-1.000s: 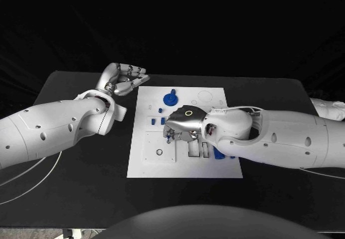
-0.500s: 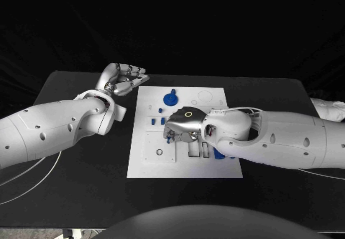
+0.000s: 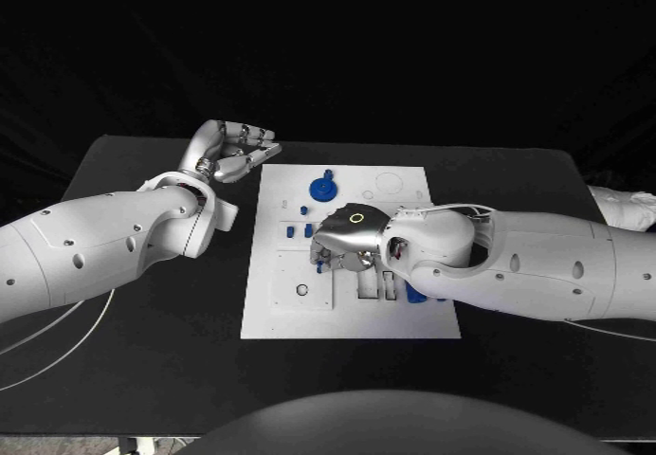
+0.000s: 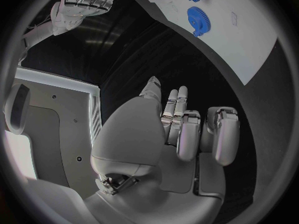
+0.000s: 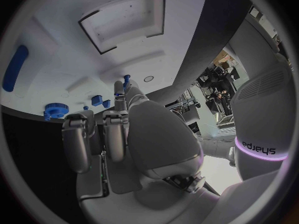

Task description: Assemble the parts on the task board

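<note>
Fingers of the right hand (image 3: 345, 239) are seen curled down over the middle of the task board (image 3: 353, 313), and a small blue pin (image 5: 118, 88) is pinched at their tips, above the white surface. The board lies in the middle of the black desk (image 3: 164, 360). A blue gear (image 3: 324, 187) rests near the board's far edge, with small blue parts (image 3: 291, 229) on its left side, just beside the right hand. A longer blue piece (image 5: 15, 67) lies elsewhere on the board in the right wrist view. The left hand (image 3: 235, 148) is held off the board's far left corner, above the desk, its fingers curled in on nothing.
</note>
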You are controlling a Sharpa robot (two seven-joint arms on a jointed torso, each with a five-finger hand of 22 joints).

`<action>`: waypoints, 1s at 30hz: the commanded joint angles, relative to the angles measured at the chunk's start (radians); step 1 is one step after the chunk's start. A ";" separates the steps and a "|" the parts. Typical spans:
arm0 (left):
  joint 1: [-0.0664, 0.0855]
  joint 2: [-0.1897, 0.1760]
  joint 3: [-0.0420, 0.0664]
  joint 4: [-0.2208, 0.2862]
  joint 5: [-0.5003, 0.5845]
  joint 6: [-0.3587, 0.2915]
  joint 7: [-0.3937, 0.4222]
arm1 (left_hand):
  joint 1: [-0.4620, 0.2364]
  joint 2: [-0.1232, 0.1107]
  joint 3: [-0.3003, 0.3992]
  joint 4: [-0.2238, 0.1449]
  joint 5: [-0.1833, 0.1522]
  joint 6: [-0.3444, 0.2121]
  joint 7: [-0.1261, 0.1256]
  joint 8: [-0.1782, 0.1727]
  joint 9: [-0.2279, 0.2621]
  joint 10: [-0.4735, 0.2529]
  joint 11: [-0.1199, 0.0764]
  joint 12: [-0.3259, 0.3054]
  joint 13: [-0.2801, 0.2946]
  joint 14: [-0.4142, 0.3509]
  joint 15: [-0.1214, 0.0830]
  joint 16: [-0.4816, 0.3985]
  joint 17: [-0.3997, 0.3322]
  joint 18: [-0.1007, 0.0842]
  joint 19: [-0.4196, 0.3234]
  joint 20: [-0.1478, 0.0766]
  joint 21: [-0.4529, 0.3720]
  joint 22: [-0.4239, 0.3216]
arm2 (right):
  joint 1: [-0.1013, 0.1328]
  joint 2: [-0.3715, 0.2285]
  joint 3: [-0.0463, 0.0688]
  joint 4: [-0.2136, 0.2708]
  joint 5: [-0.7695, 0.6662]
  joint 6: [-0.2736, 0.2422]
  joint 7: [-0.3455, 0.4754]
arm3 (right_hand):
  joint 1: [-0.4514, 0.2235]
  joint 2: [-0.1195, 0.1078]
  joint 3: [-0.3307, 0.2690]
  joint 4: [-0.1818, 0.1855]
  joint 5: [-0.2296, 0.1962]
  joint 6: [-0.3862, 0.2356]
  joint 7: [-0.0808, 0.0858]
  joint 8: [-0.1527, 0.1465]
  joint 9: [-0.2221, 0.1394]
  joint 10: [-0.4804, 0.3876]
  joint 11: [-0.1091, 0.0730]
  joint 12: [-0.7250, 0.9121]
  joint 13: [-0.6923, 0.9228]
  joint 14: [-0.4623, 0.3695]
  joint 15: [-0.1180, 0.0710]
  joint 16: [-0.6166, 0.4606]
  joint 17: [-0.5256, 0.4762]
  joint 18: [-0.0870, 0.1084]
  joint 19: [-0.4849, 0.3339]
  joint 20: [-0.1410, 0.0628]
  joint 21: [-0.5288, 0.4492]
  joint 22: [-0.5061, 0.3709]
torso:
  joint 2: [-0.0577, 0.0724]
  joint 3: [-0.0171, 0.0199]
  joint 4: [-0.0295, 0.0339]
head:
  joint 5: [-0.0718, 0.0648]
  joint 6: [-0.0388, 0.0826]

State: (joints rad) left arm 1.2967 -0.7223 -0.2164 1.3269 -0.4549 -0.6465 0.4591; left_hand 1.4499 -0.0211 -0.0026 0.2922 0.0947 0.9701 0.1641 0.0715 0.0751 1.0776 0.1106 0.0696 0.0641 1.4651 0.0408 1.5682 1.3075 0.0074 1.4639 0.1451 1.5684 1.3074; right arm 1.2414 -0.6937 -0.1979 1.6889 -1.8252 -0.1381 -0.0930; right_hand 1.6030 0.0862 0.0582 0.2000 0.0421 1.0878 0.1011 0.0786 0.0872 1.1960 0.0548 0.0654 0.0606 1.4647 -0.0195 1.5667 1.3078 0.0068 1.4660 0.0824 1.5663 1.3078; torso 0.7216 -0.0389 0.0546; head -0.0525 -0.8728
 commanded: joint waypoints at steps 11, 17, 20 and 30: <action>0.000 -0.003 0.001 0.007 -0.006 0.005 0.011 | 0.001 0.013 -0.005 -0.001 0.007 0.008 -0.001 -0.003 -0.001 0.004 0.000 0.004 0.000 0.106 0.001 0.003 0.263 -0.007 0.107 0.001 0.002 0.263 | -0.003 0.005 -0.001 -0.010 -0.015 0.015 0.003 | -0.003 -0.008 0.007 0.002 0.006 -0.008 0.000 -0.007 0.000 -0.008 0.000 -0.006 -0.001 0.106 0.005 0.004 0.263 -0.007 0.105 0.009 0.004 0.263 | 0.000 0.0001 0.0005 | 0.003 0.000; 0.000 -0.003 0.001 0.008 -0.006 0.005 0.011 | 0.002 0.014 -0.006 -0.001 0.007 0.008 -0.001 -0.003 -0.001 0.004 0.000 0.003 0.000 0.106 0.001 0.003 0.263 -0.007 0.107 0.001 0.002 0.263 | -0.003 0.008 -0.001 -0.010 -0.015 0.017 0.003 | -0.003 -0.009 0.007 0.002 0.006 -0.009 0.000 -0.007 0.000 -0.010 0.000 -0.006 -0.001 0.106 0.005 0.004 0.263 -0.007 0.105 0.009 0.004 0.263 | 0.000 0.0004 -0.0001 | 0.003 0.000; 0.000 -0.003 0.001 0.008 -0.006 0.006 0.011 | 0.002 0.014 -0.006 -0.001 0.007 0.008 -0.001 -0.003 -0.001 0.004 0.000 0.003 0.000 0.106 0.001 0.003 0.263 -0.007 0.107 0.001 0.002 0.263 | -0.003 0.009 -0.001 -0.009 -0.015 0.019 0.003 | -0.004 -0.011 0.007 0.002 0.006 -0.010 0.000 -0.008 -0.001 -0.012 0.000 -0.006 -0.001 0.106 0.005 0.004 0.263 -0.007 0.105 0.009 0.004 0.263 | 0.000 0.0000 0.0002 | 0.004 0.000; 0.000 -0.001 0.001 0.005 -0.007 0.008 0.009 | 0.003 0.015 -0.007 -0.001 0.007 0.008 -0.001 -0.003 -0.001 0.004 0.000 0.003 0.000 0.106 0.001 0.003 0.263 -0.007 0.107 0.001 0.002 0.263 | -0.004 0.006 -0.001 -0.004 -0.015 0.031 -0.003 | -0.013 -0.024 0.005 0.007 0.006 -0.020 -0.002 -0.014 -0.005 -0.025 0.000 -0.007 -0.001 0.106 0.005 0.004 0.263 -0.007 0.105 0.010 0.004 0.263 | 0.001 -0.0001 -0.0003 | -0.001 0.000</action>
State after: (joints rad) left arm 1.2967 -0.7255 -0.2162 1.3307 -0.4565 -0.6466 0.4590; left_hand 1.4538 -0.0172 -0.0026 0.2922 0.0984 0.9701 0.1641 0.0715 0.0751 1.0776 0.1106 0.0696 0.0641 1.4651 0.0408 1.5682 1.3074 0.0073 1.4639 0.1451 1.5684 1.3073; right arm 1.2391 -0.6869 -0.1978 1.6846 -1.8259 -0.1342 -0.0924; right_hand 1.5894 0.0728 0.0611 0.2029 0.0423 1.0732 0.0990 0.0691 0.0842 1.1745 0.0552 0.0642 0.0607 1.4648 -0.0196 1.5667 1.3075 0.0069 1.4660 0.0832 1.5663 1.3075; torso 0.7218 -0.0387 0.0545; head -0.0523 -0.8728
